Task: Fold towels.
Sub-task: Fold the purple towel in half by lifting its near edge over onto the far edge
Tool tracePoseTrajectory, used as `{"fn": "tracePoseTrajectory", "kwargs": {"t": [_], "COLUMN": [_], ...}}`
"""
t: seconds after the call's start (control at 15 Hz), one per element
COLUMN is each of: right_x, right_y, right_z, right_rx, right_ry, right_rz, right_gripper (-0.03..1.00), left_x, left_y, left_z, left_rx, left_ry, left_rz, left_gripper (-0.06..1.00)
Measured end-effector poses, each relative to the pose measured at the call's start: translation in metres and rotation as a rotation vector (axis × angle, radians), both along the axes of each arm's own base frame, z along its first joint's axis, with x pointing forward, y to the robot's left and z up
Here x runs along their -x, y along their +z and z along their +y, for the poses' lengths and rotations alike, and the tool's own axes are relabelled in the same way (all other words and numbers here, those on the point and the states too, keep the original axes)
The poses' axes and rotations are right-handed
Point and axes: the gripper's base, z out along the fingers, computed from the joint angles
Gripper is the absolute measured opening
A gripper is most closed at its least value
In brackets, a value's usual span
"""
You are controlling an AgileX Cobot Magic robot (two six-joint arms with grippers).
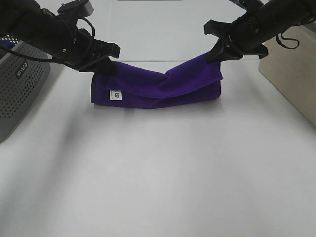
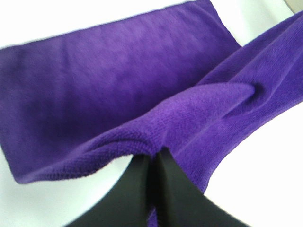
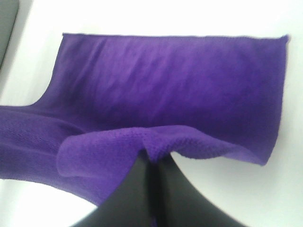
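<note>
A purple towel (image 1: 158, 84) with a small white label hangs between my two grippers above the white table (image 1: 158, 173), its lower part resting on the table. My left gripper (image 1: 106, 67) is shut on the towel's left upper edge; in the left wrist view (image 2: 154, 156) the black fingers pinch the cloth (image 2: 118, 90). My right gripper (image 1: 217, 54) is shut on the towel's right upper edge and holds it higher; in the right wrist view (image 3: 154, 161) the fingers pinch a fold of the towel (image 3: 175, 85).
A grey perforated basket (image 1: 19, 89) stands at the left edge of the table. A beige box (image 1: 291, 69) stands at the right edge.
</note>
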Motion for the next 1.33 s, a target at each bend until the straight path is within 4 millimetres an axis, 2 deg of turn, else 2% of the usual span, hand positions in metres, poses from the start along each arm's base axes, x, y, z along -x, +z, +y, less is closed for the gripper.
{"fn": "tracePoseTrajectory", "kwargs": {"t": [0.27, 0.4, 0.73, 1.0, 1.07, 1.13, 1.2, 1.33], "right_x": [-0.046, -0.059, -0.075, -0.082, -0.082, -0.082, -0.082, -0.080], "right_y": [-0.011, -0.024, -0.062, -0.074, -0.075, -0.074, -0.075, -0.076], "right_z": [0.003, 0.003, 0.000, 0.000, 0.001, 0.001, 0.000, -0.001], "right_rx": [0.035, 0.047, 0.113, 0.117, 0.117, 0.118, 0.121, 0.149], "right_ry": [-0.025, -0.045, -0.068, -0.069, -0.068, -0.068, -0.064, -0.051], "right_rz": [-0.045, -0.035, 0.011, 0.016, 0.019, 0.017, 0.020, 0.045], "right_gripper": [0.01, 0.01, 0.01, 0.02, 0.04, 0.10, 0.21, 0.51], "left_x": [-0.026, -0.043, -0.078, -0.083, -0.083, -0.083, -0.083, -0.082], "left_y": [-0.016, -0.024, -0.052, -0.061, -0.062, -0.062, -0.062, -0.064], "left_z": [0.014, 0.012, 0.003, 0.000, 0.000, 0.000, 0.001, 0.002], "left_rx": [-0.041, -0.045, -0.039, -0.037, -0.040, -0.049, -0.059, -0.090], "left_ry": [0.114, 0.120, 0.110, 0.097, 0.093, 0.088, 0.080, 0.066], "left_rz": [-0.085, -0.107, -0.113, -0.098, -0.096, -0.099, -0.102, -0.101], "left_gripper": [0.00, 0.00, 0.00, 0.02, 0.06, 0.14, 0.25, 0.59]}}
